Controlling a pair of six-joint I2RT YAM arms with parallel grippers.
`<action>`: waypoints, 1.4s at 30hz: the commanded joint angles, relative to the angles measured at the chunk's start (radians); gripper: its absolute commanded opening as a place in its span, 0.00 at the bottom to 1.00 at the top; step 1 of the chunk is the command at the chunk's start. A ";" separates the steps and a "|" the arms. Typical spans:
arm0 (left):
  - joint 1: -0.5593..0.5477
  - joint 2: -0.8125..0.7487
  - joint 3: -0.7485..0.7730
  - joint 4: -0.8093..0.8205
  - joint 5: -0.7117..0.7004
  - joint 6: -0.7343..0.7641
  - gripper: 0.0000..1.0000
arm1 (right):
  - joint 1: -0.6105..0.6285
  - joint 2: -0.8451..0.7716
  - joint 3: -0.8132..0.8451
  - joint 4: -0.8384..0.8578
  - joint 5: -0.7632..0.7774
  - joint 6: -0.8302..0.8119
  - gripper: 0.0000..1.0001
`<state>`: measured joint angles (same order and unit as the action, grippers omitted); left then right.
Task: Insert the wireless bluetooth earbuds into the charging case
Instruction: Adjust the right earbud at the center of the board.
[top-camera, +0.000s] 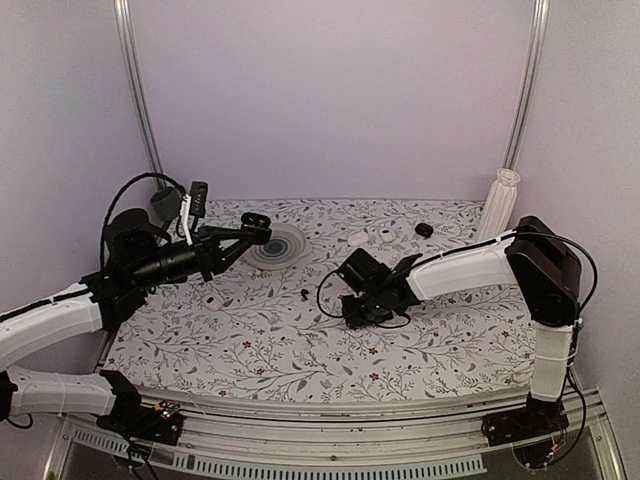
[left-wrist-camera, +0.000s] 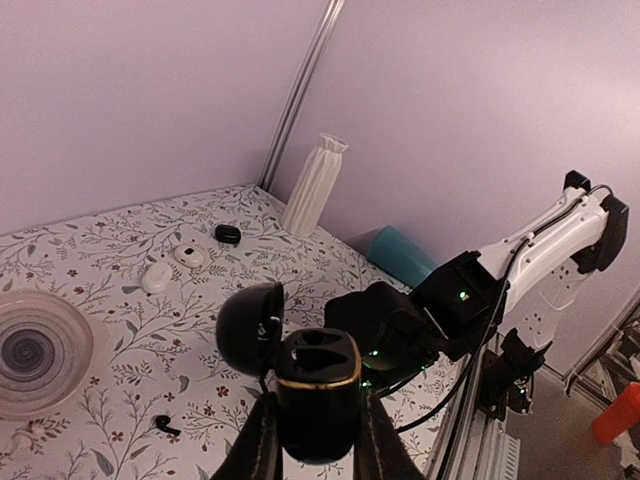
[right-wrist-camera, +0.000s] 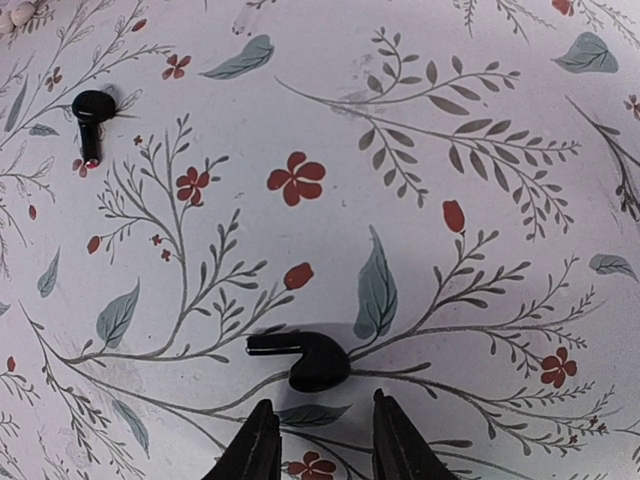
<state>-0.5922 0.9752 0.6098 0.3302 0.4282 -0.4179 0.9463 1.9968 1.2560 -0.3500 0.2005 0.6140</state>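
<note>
Above the desk, the left pincer pinches the charging case, its lid open. The right pincer, partly spread and empty, hovers just short of one earbud; a second earbud lies well apart. The step in hand looks like pickup: advance, straddle the earbud, close.

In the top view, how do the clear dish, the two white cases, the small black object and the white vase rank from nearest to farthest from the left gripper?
1. The clear dish, just right of the left gripper holding the charging case.
2. The two white cases, back middle.
3. The small black object, farther right.
4. The white vase, back right corner.
</note>
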 joint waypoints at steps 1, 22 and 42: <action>0.015 0.006 0.038 0.005 -0.007 0.019 0.00 | -0.011 -0.035 -0.024 -0.006 -0.019 -0.019 0.32; 0.033 0.008 0.049 0.002 0.006 0.040 0.00 | -0.048 -0.105 0.007 0.009 -0.142 0.095 0.35; 0.040 0.003 0.017 0.022 0.039 0.032 0.00 | -0.070 0.018 0.031 0.032 -0.096 0.151 0.32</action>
<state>-0.5678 0.9924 0.6300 0.3252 0.4461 -0.3893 0.8803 1.9835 1.2579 -0.3298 0.0780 0.7494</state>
